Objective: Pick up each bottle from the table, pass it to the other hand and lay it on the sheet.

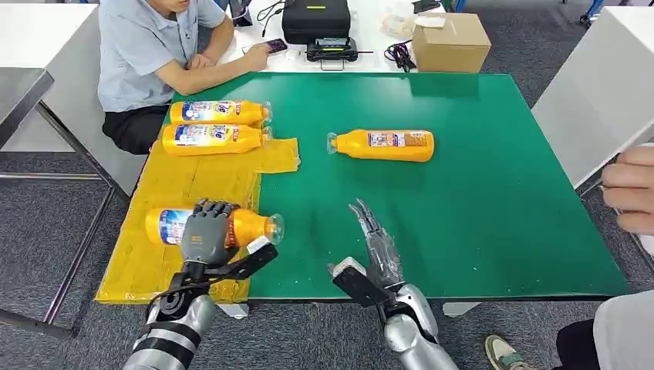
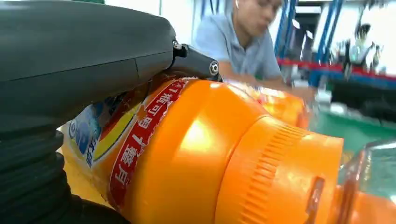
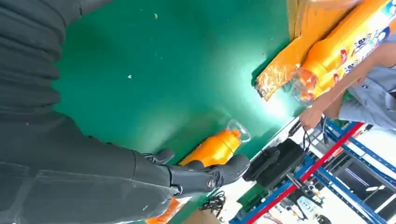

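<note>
While the left hand (image 1: 207,231) wraps its fingers over the near bottle (image 1: 251,227), which is held on its side above the yellow sheet (image 1: 181,185), the fingers hide the middle of its label and its clear cap juts over the sheet's edge above the green mat (image 1: 478,193). Two more bottles (image 1: 216,125) lie side by side at the sheet's far end. A fourth bottle (image 1: 382,145) lies alone mid-mat, well apart. The right hand (image 1: 374,243) hovers empty, fingers straight and apart, over bare mat near the front edge.
</note>
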